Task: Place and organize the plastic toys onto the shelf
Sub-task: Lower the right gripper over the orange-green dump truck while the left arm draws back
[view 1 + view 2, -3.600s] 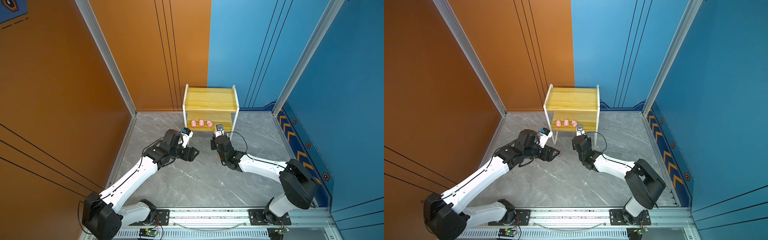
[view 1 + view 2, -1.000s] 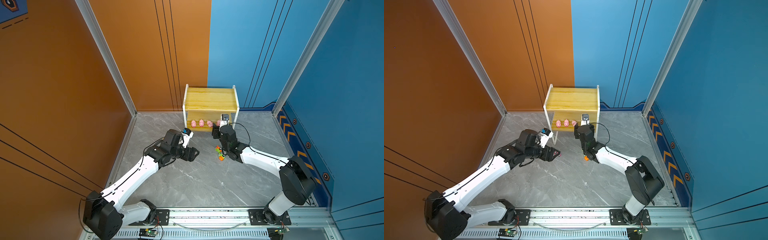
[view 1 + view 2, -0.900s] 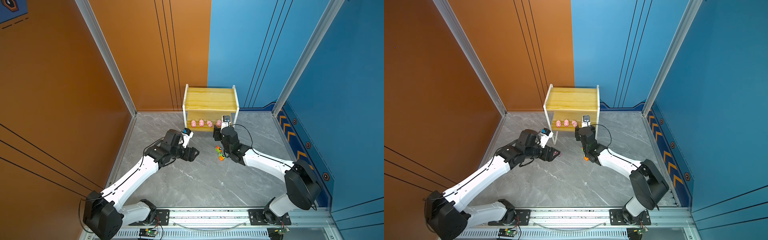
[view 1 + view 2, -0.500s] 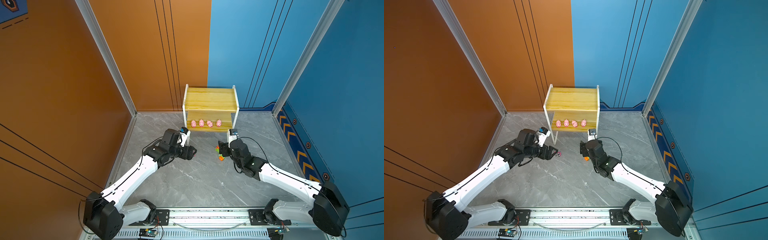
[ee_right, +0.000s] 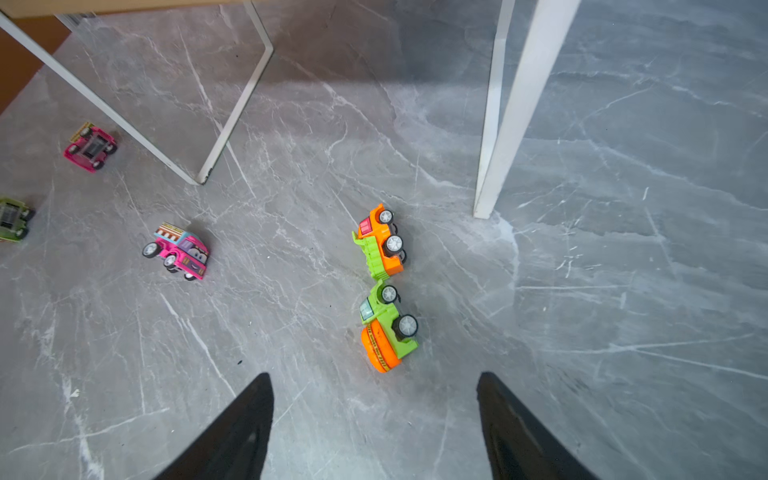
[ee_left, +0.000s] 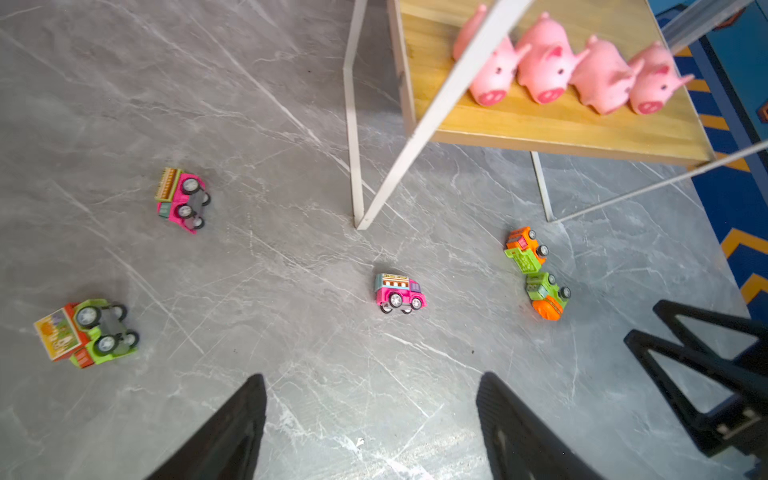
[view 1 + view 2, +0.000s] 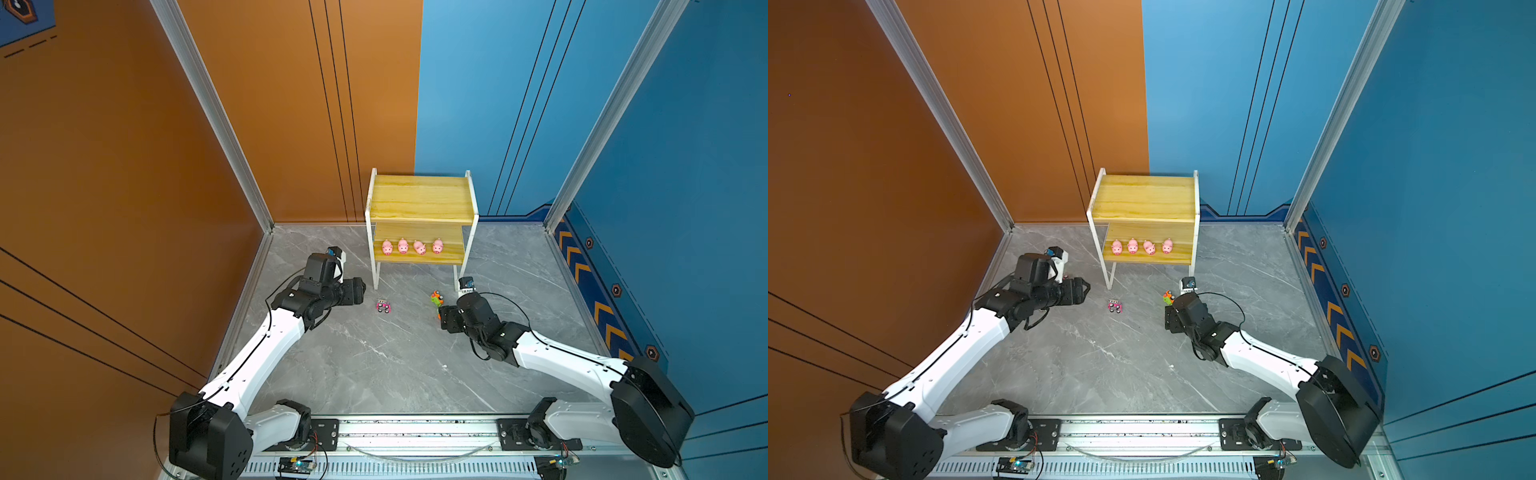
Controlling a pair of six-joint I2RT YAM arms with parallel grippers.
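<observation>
The shelf (image 7: pixel 420 198) (image 7: pixel 1144 198) stands at the back wall, with several pink pigs (image 7: pixel 411 247) (image 6: pixel 548 66) in a row on its lower board. The toy cars lie on the floor: a pink car (image 7: pixel 383 306) (image 6: pixel 400 293) (image 5: pixel 178 251), an orange truck (image 5: pixel 380 241) (image 6: pixel 525 249) and a green mixer (image 5: pixel 386 328) (image 6: pixel 546 296) on their sides, and an overturned pink car (image 6: pixel 183 199) and green car (image 6: pixel 87 332). My left gripper (image 7: pixel 359 291) (image 6: pixel 372 376) hangs open and empty left of the pink car on its side. My right gripper (image 7: pixel 442 318) (image 5: pixel 375 374) is open just short of the green mixer.
The shelf's thin white legs (image 5: pixel 511 124) (image 6: pixel 353 124) stand close behind the cars. Orange wall on the left, blue wall on the right, an arm rail (image 7: pixel 415 428) along the front. My right gripper's black fingers (image 6: pixel 706 365) show in the left wrist view.
My right arm has drawn back from the shelf's lower board, leaving one more pig there, and has come down open near the orange and green cars. My left arm shifted to the left.
</observation>
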